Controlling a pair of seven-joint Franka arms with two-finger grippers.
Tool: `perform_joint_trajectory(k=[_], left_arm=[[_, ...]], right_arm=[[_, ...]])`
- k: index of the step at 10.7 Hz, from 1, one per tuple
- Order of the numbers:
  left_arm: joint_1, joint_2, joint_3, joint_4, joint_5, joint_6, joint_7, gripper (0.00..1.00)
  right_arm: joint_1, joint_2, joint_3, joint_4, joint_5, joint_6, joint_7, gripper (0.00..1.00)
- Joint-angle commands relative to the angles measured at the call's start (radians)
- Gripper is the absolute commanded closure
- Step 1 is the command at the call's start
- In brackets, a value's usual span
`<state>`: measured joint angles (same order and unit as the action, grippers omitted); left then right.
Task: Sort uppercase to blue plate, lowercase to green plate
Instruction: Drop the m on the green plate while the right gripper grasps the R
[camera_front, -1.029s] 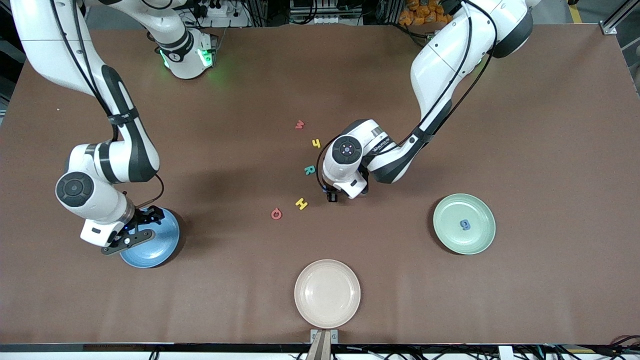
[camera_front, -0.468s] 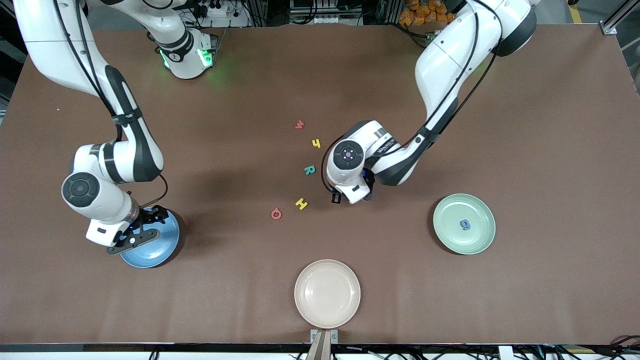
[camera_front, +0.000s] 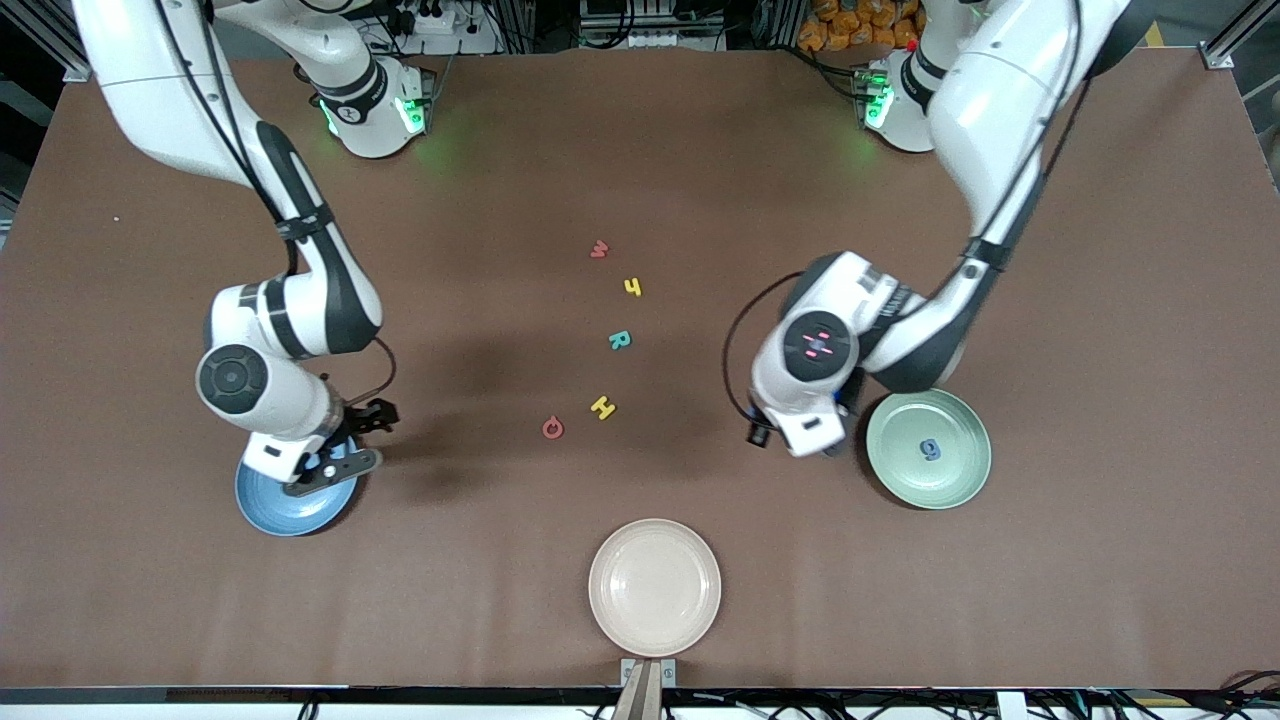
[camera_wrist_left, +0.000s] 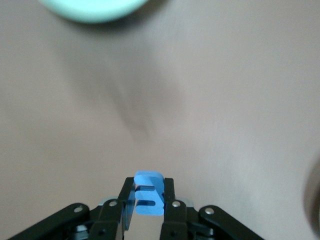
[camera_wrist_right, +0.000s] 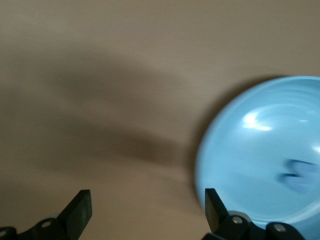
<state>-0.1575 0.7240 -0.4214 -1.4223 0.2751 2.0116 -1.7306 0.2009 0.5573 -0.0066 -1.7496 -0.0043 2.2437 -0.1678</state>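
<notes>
Blue m carried toward the green plate
Left hand (camera_wrist_left: 148, 212), clamped on the m (camera_wrist_left: 148, 194), has swung beside the green plate (camera_front: 960, 475); right hand (camera_wrist_right: 145, 205), apart, leaves the blue plate (camera_front: 262, 510)

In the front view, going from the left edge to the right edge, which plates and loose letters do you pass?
blue plate → red Q → cream plate → green plate. The red m/w, yellow 4, teal R and yellow h crowd almost one above another between Q and the cream plate's far edge, so their order is unclear.
</notes>
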Motion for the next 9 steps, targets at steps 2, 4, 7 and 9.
perform_joint_trajectory(k=[2,4,7,9], left_arm=[[0.188,-0.04,-0.005,-0.037,-0.013,-0.053,0.387,1.0],[0.289,-0.037,-0.005,-0.061,-0.013,-0.053,0.591,1.0],[0.398,-0.04,-0.031,-0.113,-0.014,-0.05,0.707,1.0],[0.412,-0.031,-0.031,-0.153,-0.014,0.002,0.712,1.0]], right_arm=[[0.154,-0.017,-0.001,-0.004,0.078,-0.018,0.178,0.0],[0.298,-0.013,-0.003,0.004,0.073,-0.006,0.385,0.0],[0.466,0.021,-0.003,0.009,0.067,0.053,0.646,0.0],[0.538,0.076,-0.004,0.062,0.061,0.059,0.762,0.0]])
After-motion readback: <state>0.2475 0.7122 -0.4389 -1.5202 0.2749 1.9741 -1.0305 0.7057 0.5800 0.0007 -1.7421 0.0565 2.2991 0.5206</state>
